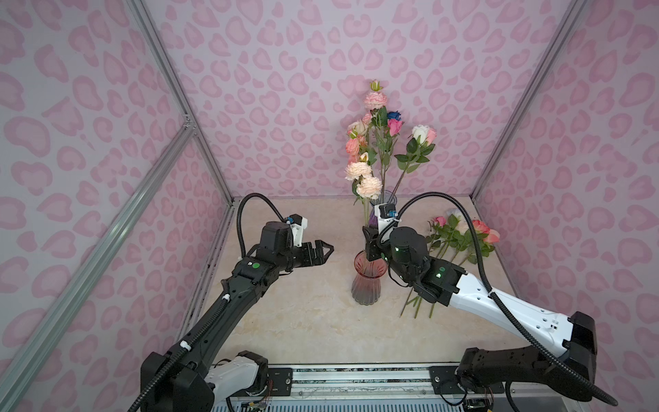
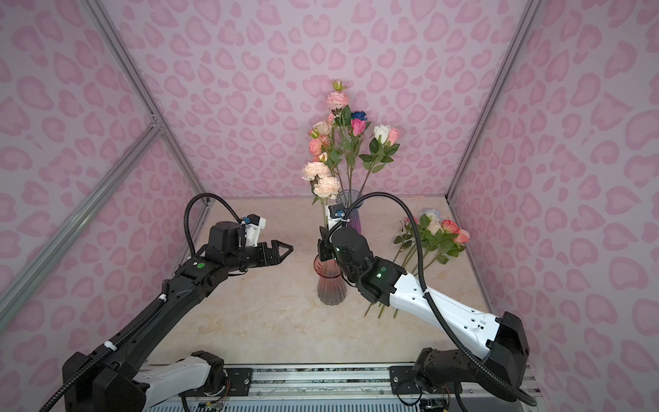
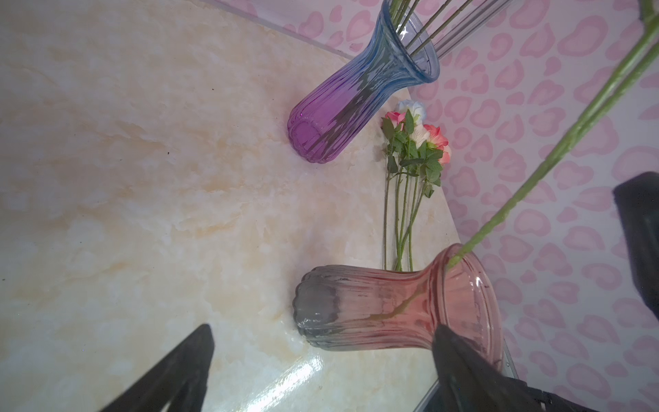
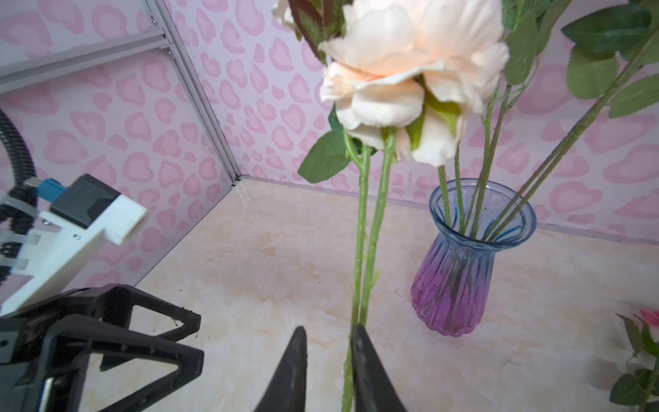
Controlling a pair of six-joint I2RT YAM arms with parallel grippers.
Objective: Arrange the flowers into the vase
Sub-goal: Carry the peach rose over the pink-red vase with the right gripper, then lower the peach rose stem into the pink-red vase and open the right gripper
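Note:
A pink-to-grey glass vase stands mid-table. Two peach flowers rise from it on long green stems. My right gripper hovers just above the vase mouth. Its jaws are a little apart, with the stems lying against one finger and a gap to the other. My left gripper is wide open, empty and left of the vase. Several loose flowers lie on the table at the right.
A blue-to-purple vase stands at the back holding several flowers. Pink patterned walls close in the table on three sides. My right arm lies over the loose flowers' stems.

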